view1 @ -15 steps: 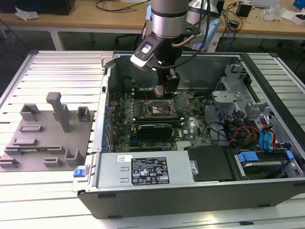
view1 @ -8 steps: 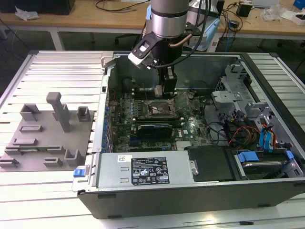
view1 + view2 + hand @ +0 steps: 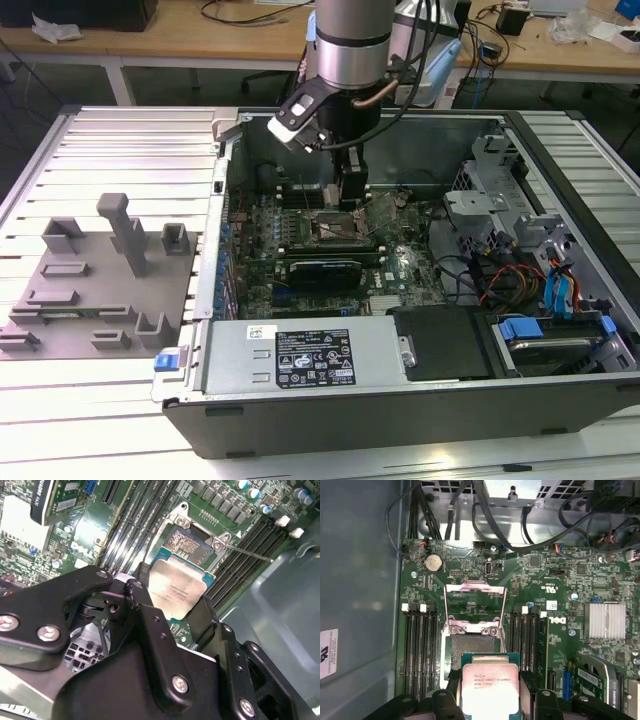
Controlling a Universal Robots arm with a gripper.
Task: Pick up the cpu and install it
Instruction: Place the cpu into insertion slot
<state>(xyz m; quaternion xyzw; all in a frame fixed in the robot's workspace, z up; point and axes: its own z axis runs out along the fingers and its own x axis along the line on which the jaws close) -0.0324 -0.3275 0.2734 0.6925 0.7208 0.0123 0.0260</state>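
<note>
— Step?
— Carrying. The hand (image 3: 172, 607) is clasping the cpu (image 3: 490, 685) by its edges, with the open socket (image 3: 472, 652) lying just below and ahead.
— Needs?
— Probably squaring the cpu over the socket.

One cpu (image 3: 490, 689), one socket (image 3: 468, 649), one computer case (image 3: 420, 412).

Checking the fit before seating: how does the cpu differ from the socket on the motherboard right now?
The cpu has a shiny silver top; the socket is a dark recess. The cpu is gripped between the jaws above the board; the socket sits fixed on it, its metal frame flipped open. Both are square and look similar in footprint.
</note>
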